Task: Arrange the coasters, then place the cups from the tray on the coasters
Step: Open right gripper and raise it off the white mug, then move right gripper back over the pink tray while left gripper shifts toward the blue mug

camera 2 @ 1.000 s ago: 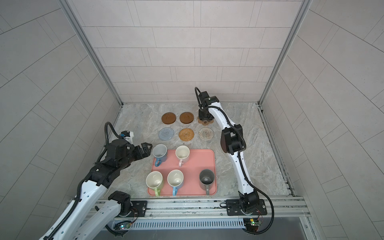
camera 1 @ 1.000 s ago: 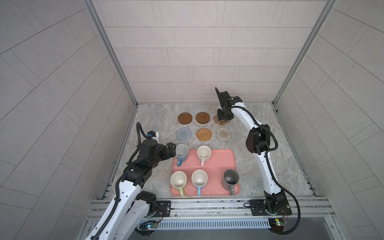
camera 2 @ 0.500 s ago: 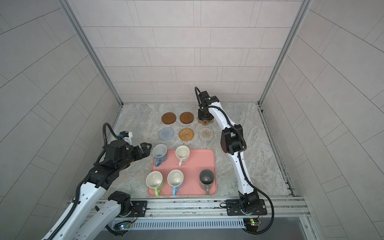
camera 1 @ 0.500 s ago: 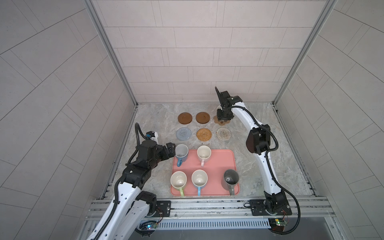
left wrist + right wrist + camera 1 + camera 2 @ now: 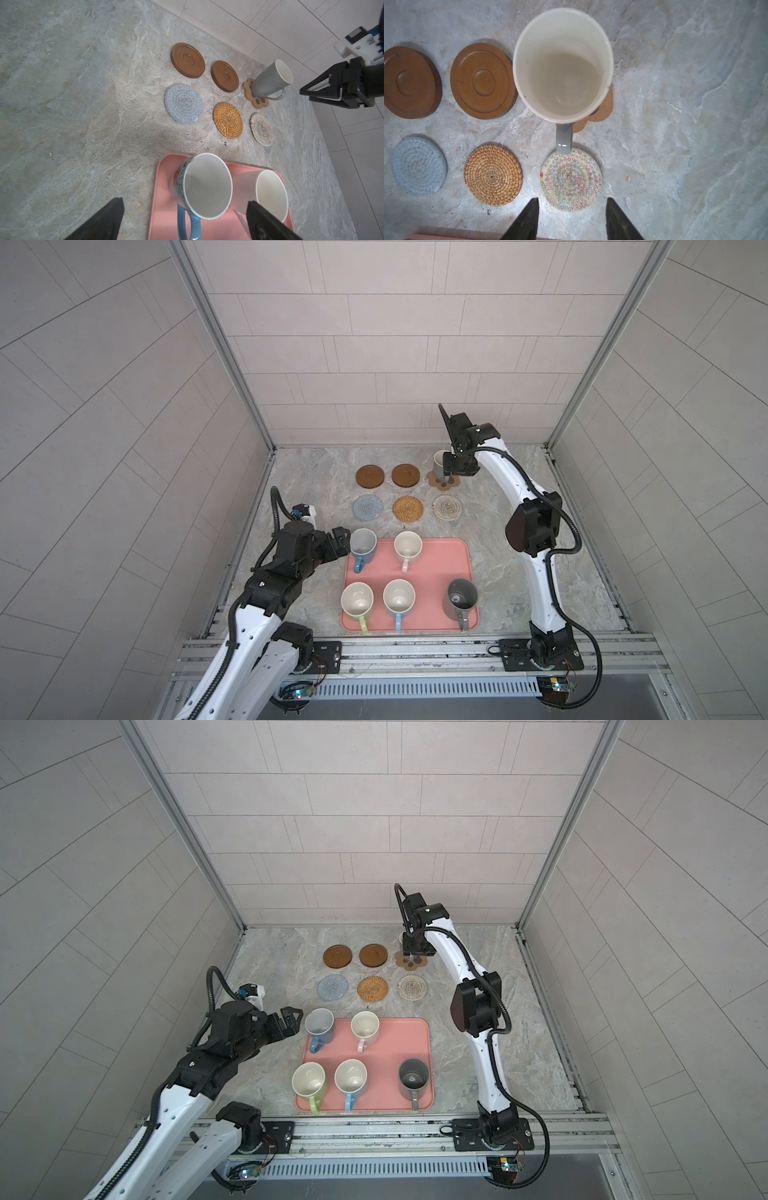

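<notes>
Grey cream-lined mug (image 5: pixel 562 66) stands upright on tan paw coaster (image 5: pixel 602 110); right claw (image 5: pixel 573 199) and left claw (image 5: pixel 185 201) both spread, empty.

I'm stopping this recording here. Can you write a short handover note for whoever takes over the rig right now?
Left gripper: jaws open, empty, beside the blue mug on the tray.
Right gripper: jaws open, empty, clear of the grey mug.
Done: six coasters laid in two rows; grey mug stands on the paw coaster.
Left: blue mug, pink mug, yellow-green mug, light blue mug, dark grey mug sit on the tray.
Bare: two wooden coasters, grey-blue coaster, rattan coaster, beige coaster.
</notes>
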{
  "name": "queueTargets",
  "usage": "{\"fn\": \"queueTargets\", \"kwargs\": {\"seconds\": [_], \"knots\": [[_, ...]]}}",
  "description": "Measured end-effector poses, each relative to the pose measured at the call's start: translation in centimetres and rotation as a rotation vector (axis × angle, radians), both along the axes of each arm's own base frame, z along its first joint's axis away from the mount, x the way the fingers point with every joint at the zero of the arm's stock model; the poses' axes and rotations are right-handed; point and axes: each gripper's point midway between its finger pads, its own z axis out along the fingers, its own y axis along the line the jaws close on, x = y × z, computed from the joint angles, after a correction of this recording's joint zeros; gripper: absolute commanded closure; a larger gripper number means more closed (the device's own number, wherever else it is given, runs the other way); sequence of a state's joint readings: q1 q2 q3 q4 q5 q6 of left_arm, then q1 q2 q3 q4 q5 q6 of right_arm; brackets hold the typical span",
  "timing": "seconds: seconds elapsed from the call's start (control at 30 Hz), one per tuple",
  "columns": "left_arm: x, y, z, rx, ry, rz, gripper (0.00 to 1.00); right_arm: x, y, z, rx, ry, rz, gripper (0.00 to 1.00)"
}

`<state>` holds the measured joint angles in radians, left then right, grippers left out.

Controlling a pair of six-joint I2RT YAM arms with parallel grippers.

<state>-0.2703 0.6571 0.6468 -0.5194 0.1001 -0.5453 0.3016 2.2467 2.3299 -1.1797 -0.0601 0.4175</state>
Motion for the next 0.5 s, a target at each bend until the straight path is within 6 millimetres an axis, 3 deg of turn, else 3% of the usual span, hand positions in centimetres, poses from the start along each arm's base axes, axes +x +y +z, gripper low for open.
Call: {"fn": "queueTargets", "kwargs": {"seconds": [0.3, 0.5], "knots": [[-0.1, -0.2, 0.0, 0.019, 0.03, -0.02, 0.0, -4.9, -2.6, 4.5, -0.001, -0.048, -0.004, 0.46], [-0.1, -0.3, -0.3, 0.025, 0.049, -0.032, 0.0, -9.1, -3.7, 5.7, 0.021, -0.08, -0.006, 0.46]]}}
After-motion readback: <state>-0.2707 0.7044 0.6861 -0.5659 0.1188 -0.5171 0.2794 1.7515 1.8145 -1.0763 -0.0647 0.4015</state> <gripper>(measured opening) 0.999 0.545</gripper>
